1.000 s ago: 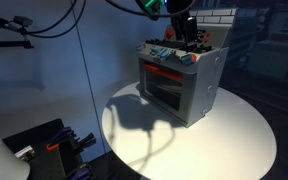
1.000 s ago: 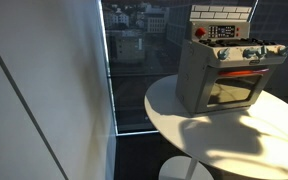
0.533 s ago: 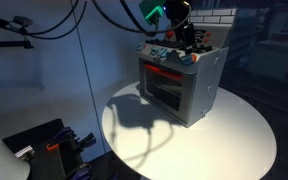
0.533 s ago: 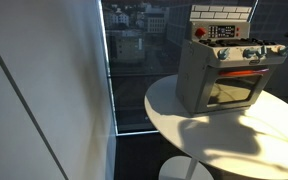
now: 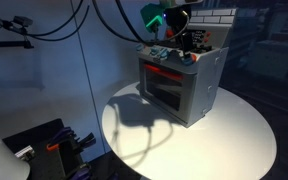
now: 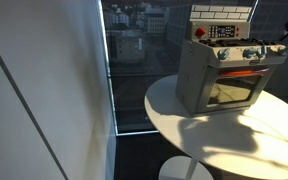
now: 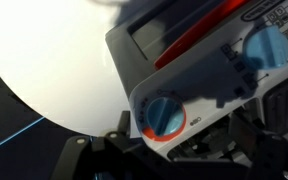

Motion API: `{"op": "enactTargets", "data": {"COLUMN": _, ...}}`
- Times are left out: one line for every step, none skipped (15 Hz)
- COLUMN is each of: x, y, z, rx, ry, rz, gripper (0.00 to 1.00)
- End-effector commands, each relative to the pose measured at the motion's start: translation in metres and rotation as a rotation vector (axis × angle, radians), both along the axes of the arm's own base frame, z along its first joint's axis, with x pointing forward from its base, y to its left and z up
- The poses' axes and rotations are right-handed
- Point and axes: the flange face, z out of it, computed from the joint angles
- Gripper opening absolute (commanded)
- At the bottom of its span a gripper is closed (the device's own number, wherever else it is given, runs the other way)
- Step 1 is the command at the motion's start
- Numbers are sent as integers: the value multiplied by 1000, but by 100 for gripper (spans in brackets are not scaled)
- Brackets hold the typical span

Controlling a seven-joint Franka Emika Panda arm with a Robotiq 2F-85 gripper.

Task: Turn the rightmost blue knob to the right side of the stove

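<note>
Poised over the small grey toy stove [image 5: 184, 88], its jaws wide open, the black gripper [image 5: 180, 36] risked seizing the wrong one of the round blue knobs [image 7: 165, 116] or shoving the stove sideways.

one toy stove [image 5: 181, 80] stands on one round white table [image 5: 239, 140], with one oven door [image 6: 229, 92] on its front. the wrist view shows two whole blue knobs [image 7: 165, 116] — one at 5 o'clock, the other knob [image 7: 267, 44] at 2 o'clock. the knob row is too small to count in both exterior views.

Round blue knob [image 7: 165, 116], orange-ringed, at the grey stove [image 7: 199, 76] panel's end
</note>
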Motion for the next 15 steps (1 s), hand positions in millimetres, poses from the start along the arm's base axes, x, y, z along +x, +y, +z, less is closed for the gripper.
{"op": "enactTargets", "data": {"x": 4, "y": 0, "z": -2, "rx": 11, "ry": -18, "rz": 6, "gripper": 100}}
{"op": "enactTargets", "data": {"x": 4, "y": 0, "z": -3, "rx": 13, "ry": -17, "rz": 5, "gripper": 100}}
{"op": "enactTargets", "data": {"x": 5, "y": 0, "z": -5, "rx": 15, "ry": -17, "rz": 4, "gripper": 100}}
{"op": "enactTargets", "data": {"x": 6, "y": 0, "z": -5, "rx": 16, "ry": -19, "rz": 2, "gripper": 100}}
{"op": "enactTargets", "data": {"x": 7, "y": 0, "z": -6, "rx": 17, "ry": -21, "rz": 0, "gripper": 100}}
{"op": "enactTargets", "data": {"x": 7, "y": 1, "z": -6, "rx": 17, "ry": -25, "rz": -1, "gripper": 100}}
{"op": "enactTargets", "data": {"x": 8, "y": 1, "z": -6, "rx": 18, "ry": -28, "rz": -3, "gripper": 100}}
{"op": "enactTargets", "data": {"x": 9, "y": 1, "z": -6, "rx": 20, "ry": -33, "rz": -6, "gripper": 100}}
{"op": "enactTargets", "data": {"x": 10, "y": 2, "z": -7, "rx": 23, "ry": -37, "rz": -8, "gripper": 100}}
{"op": "enactTargets", "data": {"x": 10, "y": 2, "z": -7, "rx": 25, "ry": -42, "rz": -11, "gripper": 100}}
{"op": "enactTargets", "data": {"x": 11, "y": 2, "z": -8, "rx": 26, "ry": -46, "rz": -13, "gripper": 100}}
{"op": "enactTargets", "data": {"x": 12, "y": 3, "z": -9, "rx": 28, "ry": -48, "rz": -15, "gripper": 95}}
{"op": "enactTargets", "data": {"x": 12, "y": 3, "z": -9, "rx": 29, "ry": -50, "rz": -14, "gripper": 84}}
{"op": "enactTargets", "data": {"x": 12, "y": 3, "z": -10, "rx": 30, "ry": -52, "rz": -16, "gripper": 75}}
{"op": "enactTargets", "data": {"x": 12, "y": 3, "z": -10, "rx": 30, "ry": -53, "rz": -15, "gripper": 74}}
